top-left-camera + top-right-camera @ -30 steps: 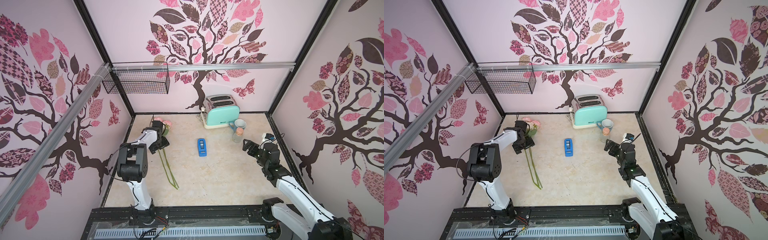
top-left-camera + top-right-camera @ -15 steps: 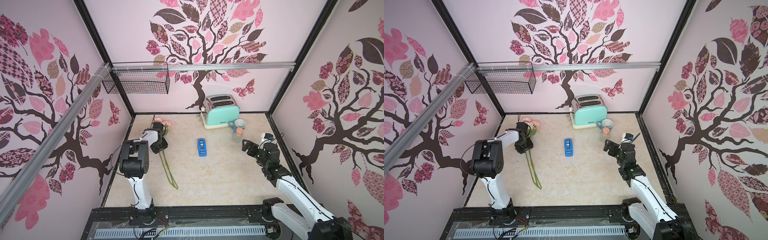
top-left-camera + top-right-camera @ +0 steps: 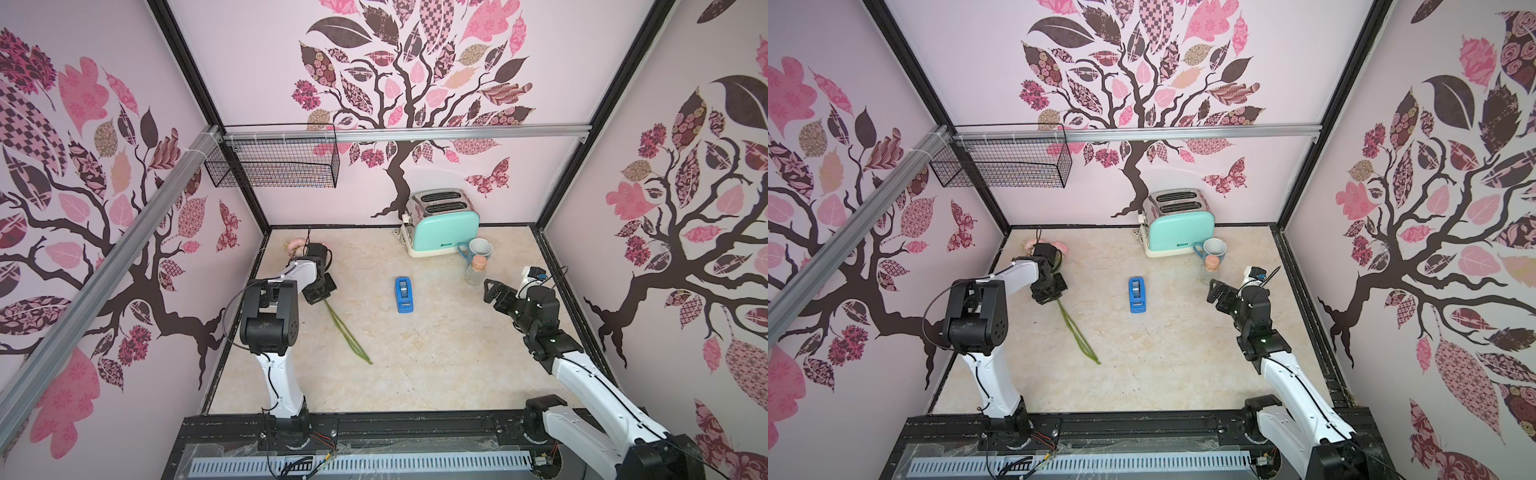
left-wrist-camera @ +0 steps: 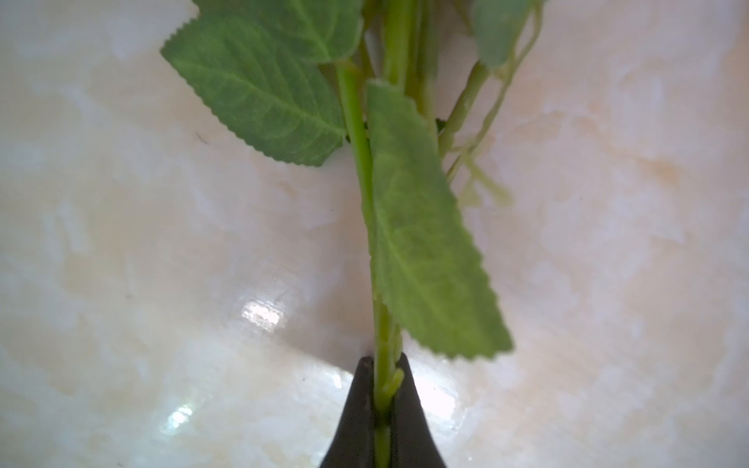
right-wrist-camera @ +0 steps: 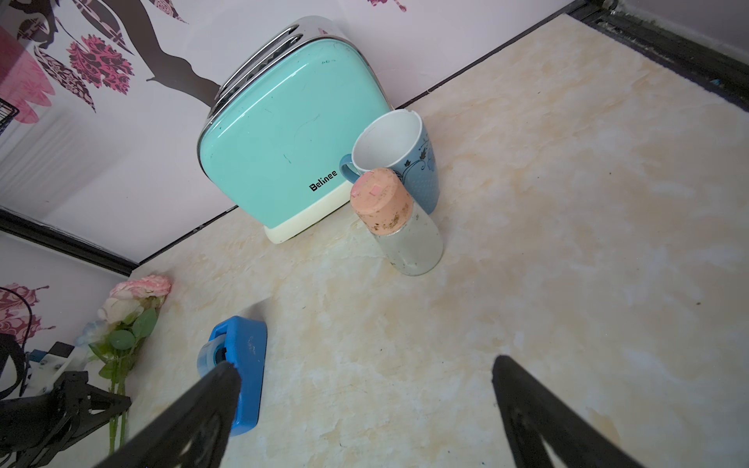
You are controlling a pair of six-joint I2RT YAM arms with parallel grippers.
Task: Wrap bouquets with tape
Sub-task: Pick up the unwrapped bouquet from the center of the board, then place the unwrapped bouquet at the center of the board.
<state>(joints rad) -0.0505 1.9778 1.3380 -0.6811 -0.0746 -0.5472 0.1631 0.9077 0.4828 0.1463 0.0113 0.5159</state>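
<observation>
Along the near edge a black rail (image 3: 415, 426) is seen, from which the left arm (image 3: 270, 320) and the right arm (image 3: 582, 374) are raised over the marbled table (image 3: 436, 365). Closest to that edge, left of centre, the cut ends of the bouquet (image 3: 347, 332) are laid on the table, with the stems running away toward the far left corner. Further in on the right, the right gripper (image 5: 364, 364) is held above the table with its fingers spread wide and nothing between them. It is faced toward the far left and kept well apart from the tape (image 3: 404, 294). This blue dispenser is laid lengthwise near the middle of the table, between the two grippers and touched by neither. At about the same depth on the left, the left gripper (image 4: 385, 358) is pressed together on the bouquet. In the left wrist view the green stalks are seen pinched between the two dark fingers, just below a serrated leaf (image 4: 425, 243). Just beyond the right gripper a clear bottle (image 3: 475, 272) with a peach cap is stood upright. A blue mug (image 3: 480, 248) is set close behind it; whether the two touch cannot be told. Beyond the left gripper, near the left wall, the pink and cream blooms (image 5: 135, 293) are found, partly hidden by the arm in both top views. A mint toaster (image 3: 442, 226) is stood against the back wall just behind the mug. High in the far left corner a wire basket (image 3: 274, 166) is hung.
</observation>
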